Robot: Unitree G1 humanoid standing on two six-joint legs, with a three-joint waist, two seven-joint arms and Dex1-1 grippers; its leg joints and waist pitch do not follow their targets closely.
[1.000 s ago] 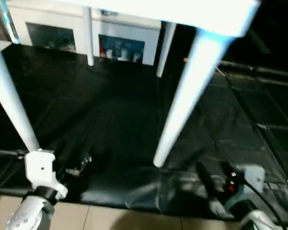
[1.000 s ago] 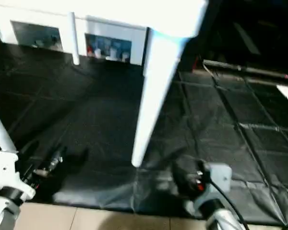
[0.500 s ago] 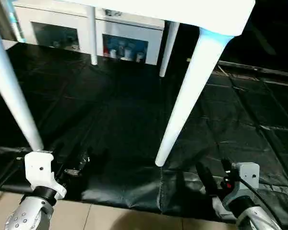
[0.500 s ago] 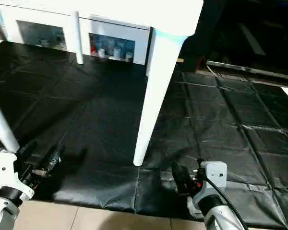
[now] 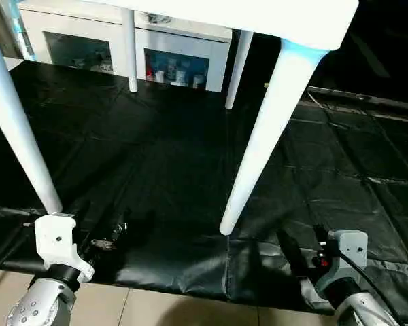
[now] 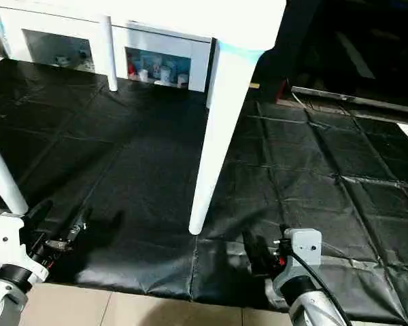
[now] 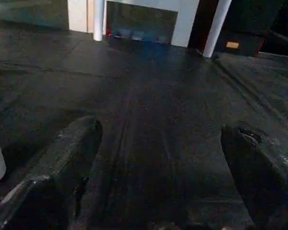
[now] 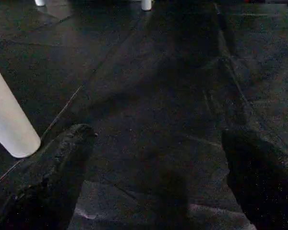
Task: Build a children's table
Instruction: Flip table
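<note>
The children's table [image 5: 258, 17] is being seen upright on all four legs on the black floor mat [image 5: 163, 156], so assembly is judged complete; withdrawal clear of the legs is being advised. Left hand [image 5: 98, 227], fingers apart, empty, beside the near-left leg [image 5: 17, 129]. Near-right leg [image 5: 262, 136] between the hands. Right hand [image 6: 258, 251], apart, empty. White cabinet [image 5: 170, 54] standing far behind.
</note>
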